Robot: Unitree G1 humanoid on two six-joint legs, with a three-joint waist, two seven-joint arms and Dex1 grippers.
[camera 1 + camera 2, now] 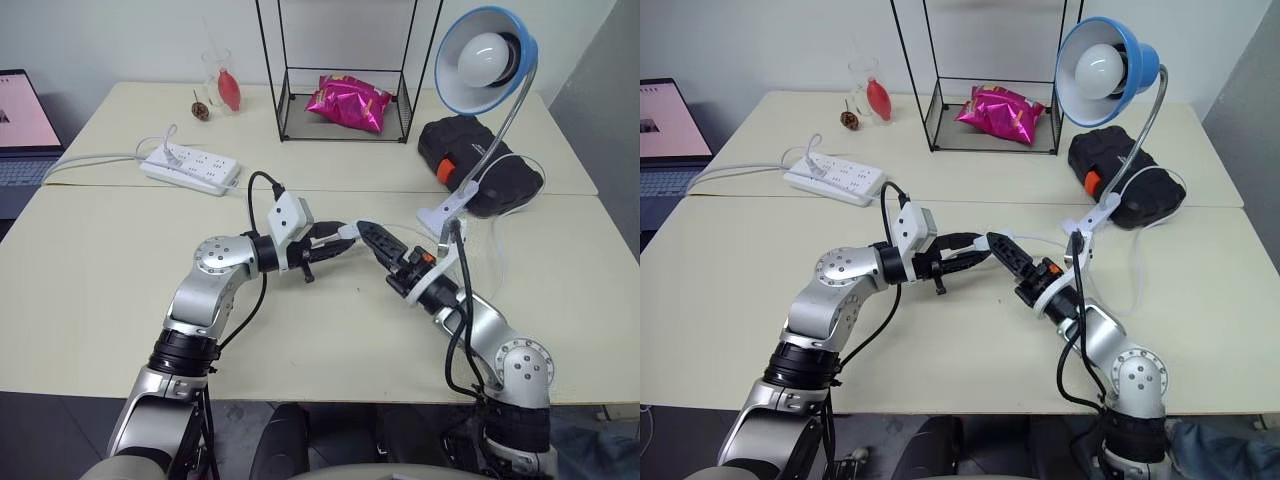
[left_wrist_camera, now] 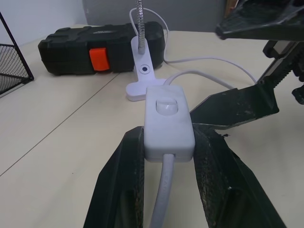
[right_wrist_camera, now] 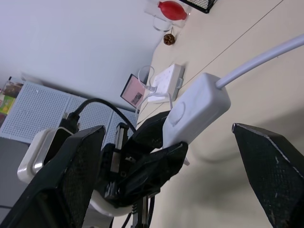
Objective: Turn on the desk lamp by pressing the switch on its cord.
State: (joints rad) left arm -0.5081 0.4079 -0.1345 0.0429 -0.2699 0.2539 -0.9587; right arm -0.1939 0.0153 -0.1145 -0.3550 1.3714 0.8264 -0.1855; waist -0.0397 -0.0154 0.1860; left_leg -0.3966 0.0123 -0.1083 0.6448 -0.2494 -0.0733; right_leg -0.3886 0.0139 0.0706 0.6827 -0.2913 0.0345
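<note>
The left gripper [image 2: 168, 164] is clamped on the switch [image 2: 168, 121], one black finger against each long side, holding it above the table [image 1: 90, 290] near the centre. The rocker button faces up between the fingers. The cord [image 2: 163, 190] leaves the switch at both ends; the far run curves away toward the lamp.

The right gripper [image 3: 166, 166] stands spread wide, holding nothing, its fingers on either side of the switch. In the left eye view its tip sits at about 3 o'clock of the switch, very close; contact cannot be confirmed.

The desk lamp [image 1: 487, 60] stands at 1 o'clock from the switch, its white clip base [image 2: 142, 78] resting on the table and its blue shade raised on the gooseneck.

No legible writing is visible on the switch or lamp.

A black case [image 1: 480, 165] with an orange latch lies just behind the clip base. A power strip [image 1: 190, 168] lies at 10 o'clock, a wire rack [image 1: 345, 70] holding a pink bag [image 1: 347, 101] at 12 o'clock, and a laptop [image 1: 25, 125] at 9 o'clock. Nothing lies between the right gripper and the switch.
</note>
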